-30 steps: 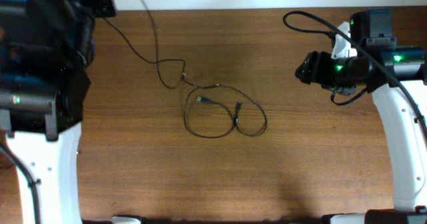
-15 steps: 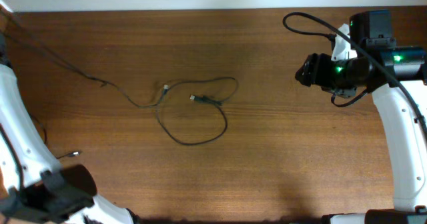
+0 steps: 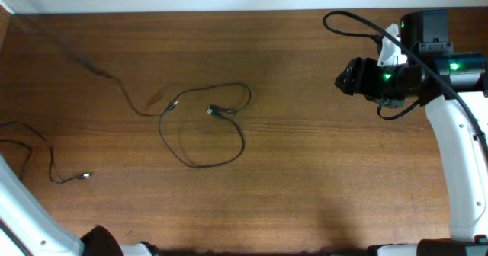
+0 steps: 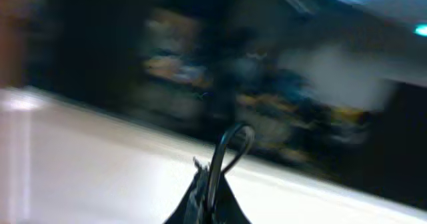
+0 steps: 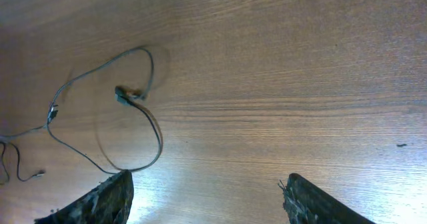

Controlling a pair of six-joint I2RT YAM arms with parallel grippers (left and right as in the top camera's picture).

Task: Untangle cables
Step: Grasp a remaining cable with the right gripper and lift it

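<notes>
A thin black cable [image 3: 204, 163] lies in a loose loop left of the table's middle, its plug ends [image 3: 216, 111] inside the loop. One strand [image 3: 114, 81] runs taut and blurred toward the far left corner. It also shows in the right wrist view [image 5: 150, 121]. A second thin cable [image 3: 47, 158] lies apart at the left edge. My left gripper [image 4: 208, 194] is shut on a thin black cable loop [image 4: 227, 151]; its view is blurred and it is out of the overhead view. My right gripper [image 5: 208, 184] is open and empty, hovering at the right [image 3: 347, 77].
The brown wooden table [image 3: 320, 172] has a white wall along its far edge. The right arm's white link [image 3: 457, 164] stands along the right side with its thick black cable [image 3: 358, 21]. Part of the left arm [image 3: 30, 218] shows at the bottom left.
My left arm swung out of the overhead view, dragging the looped cable leftward and stretching it out. A second cable now lies apart at the left edge. The right arm stayed still.
</notes>
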